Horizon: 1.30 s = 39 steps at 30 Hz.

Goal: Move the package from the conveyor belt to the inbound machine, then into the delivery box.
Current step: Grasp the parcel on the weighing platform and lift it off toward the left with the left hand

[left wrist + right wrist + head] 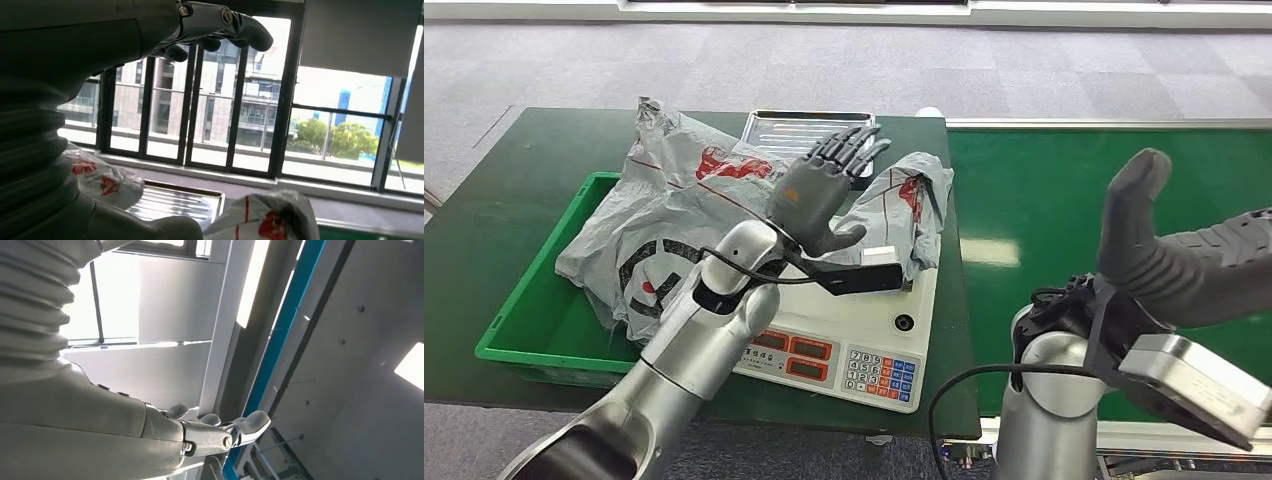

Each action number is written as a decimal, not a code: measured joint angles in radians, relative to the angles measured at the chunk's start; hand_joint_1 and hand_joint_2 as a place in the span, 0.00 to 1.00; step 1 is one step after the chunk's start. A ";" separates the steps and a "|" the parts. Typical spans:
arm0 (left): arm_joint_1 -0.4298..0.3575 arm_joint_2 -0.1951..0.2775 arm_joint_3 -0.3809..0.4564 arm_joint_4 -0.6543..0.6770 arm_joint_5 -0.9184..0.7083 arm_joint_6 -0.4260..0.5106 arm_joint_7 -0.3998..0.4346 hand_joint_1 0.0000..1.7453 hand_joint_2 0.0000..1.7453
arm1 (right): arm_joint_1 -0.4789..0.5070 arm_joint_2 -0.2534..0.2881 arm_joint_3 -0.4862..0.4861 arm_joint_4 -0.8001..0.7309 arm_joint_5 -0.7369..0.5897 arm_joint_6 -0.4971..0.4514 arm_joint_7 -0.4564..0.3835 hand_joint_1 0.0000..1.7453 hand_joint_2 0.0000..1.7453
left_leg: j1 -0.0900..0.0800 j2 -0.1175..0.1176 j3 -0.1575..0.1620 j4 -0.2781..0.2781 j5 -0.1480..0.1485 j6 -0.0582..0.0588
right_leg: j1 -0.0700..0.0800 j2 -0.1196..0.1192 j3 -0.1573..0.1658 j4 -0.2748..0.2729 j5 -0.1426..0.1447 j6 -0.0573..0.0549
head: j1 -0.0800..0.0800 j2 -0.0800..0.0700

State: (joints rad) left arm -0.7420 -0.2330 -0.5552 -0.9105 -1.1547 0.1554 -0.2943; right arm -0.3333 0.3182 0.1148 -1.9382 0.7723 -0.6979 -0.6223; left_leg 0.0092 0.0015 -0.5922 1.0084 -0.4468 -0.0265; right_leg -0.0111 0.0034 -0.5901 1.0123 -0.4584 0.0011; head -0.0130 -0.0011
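One package is lying slumped in the green box [524, 330], another on the scale. I am holding my left hand [824, 190] above it with fingers spread and nothing gripped. I am raising my right hand [1164, 250] over the belt [1104, 230], palm upward, fingers loosely apart, holding nothing. Judgement: weighing looks done; the remaining step is getting the bag on the scale into the box. To do that well I should be gathering the loose plastic near the middle, lifting the bag clear of the scale, and lowering it fully inside the box walls. A steel tray [799, 130] is sitting behind the bags. Green worktop [534, 150] is carrying everything; grey carpet and tall windows are surrounding the station.
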 joint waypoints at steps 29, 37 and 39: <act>-0.054 -0.052 -0.166 0.425 -0.091 -0.020 -0.027 0.54 1.00 | 0.000 0.000 -0.002 0.008 0.029 0.001 0.027 0.00 1.00 | 0.000 0.000 -0.001 0.000 0.000 0.000 | 0.000 0.000 -0.001 0.000 0.000 0.000 | 0.000 0.000; -0.072 -0.064 -0.171 0.455 -0.072 -0.018 -0.036 1.00 1.00 | 0.002 0.000 -0.005 0.008 0.028 0.000 0.011 0.00 1.00 | 0.000 0.000 -0.001 0.000 0.000 0.000 | 0.000 0.000 -0.001 0.000 0.000 0.000 | 0.000 0.000; -0.078 -0.064 -0.171 0.459 -0.070 -0.007 -0.033 1.00 1.00 | 0.003 0.000 -0.009 0.008 0.031 0.001 0.004 0.00 1.00 | 0.000 0.000 -0.001 0.000 0.000 0.000 | 0.000 0.000 -0.001 0.000 0.000 0.000 | 0.000 0.000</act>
State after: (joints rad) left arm -0.8199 -0.2972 -0.7259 -0.4510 -1.2246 0.1483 -0.3277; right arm -0.3301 0.3182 0.1061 -1.9303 0.8032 -0.6973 -0.6181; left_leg 0.0092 0.0013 -0.5933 1.0083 -0.4469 -0.0263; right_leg -0.0109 0.0034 -0.5908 1.0123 -0.4586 0.0012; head -0.0130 -0.0011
